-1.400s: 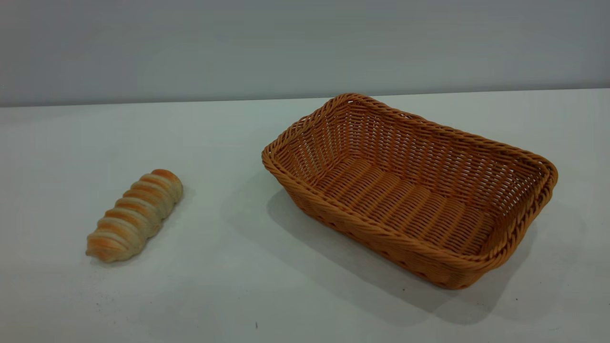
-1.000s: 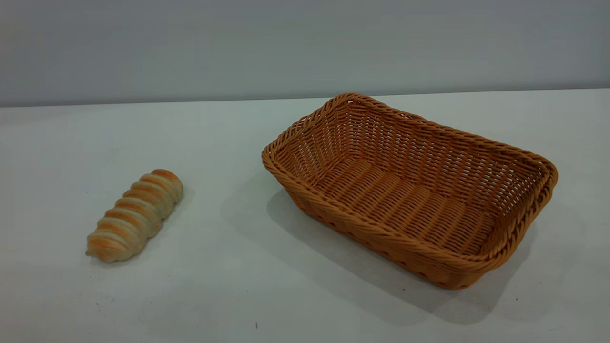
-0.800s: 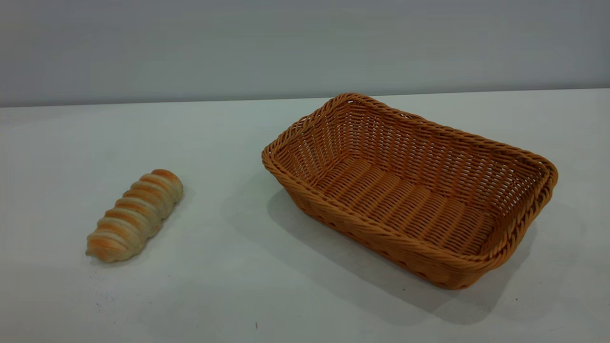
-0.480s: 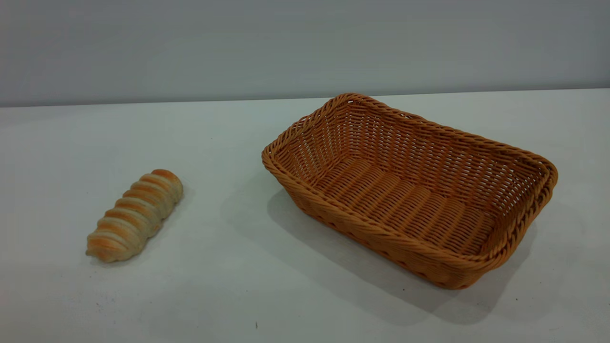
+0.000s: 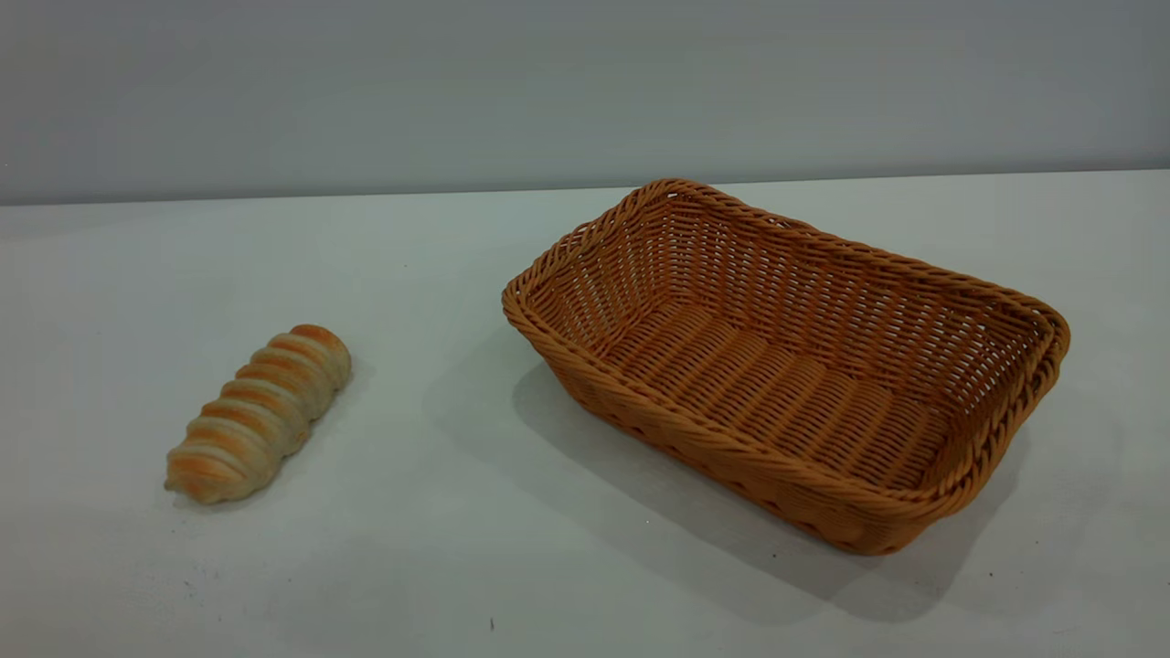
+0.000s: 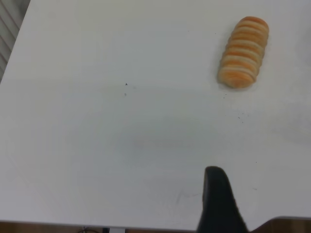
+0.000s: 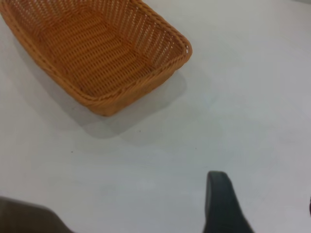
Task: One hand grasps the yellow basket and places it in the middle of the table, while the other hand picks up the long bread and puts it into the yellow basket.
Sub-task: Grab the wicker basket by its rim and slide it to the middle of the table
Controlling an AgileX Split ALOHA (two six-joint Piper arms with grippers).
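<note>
The yellow basket (image 5: 823, 283) is empty and stands on the white table (image 5: 457, 548), right of the middle. The long bread (image 5: 260, 411) lies on the table at the left, apart from the basket. Neither gripper shows in the exterior view. In the left wrist view my left gripper (image 6: 265, 191) is open and empty above bare table, well short of the bread (image 6: 243, 52); only one black finger (image 6: 216, 199) shows. In the right wrist view my right gripper (image 7: 262, 191) is open and empty above bare table, well short of the basket (image 7: 150, 36).
A grey wall runs behind the table's far edge. The table's near edge shows in the left wrist view (image 6: 286, 224) close to the gripper. A few tiny dark specks mark the tabletop.
</note>
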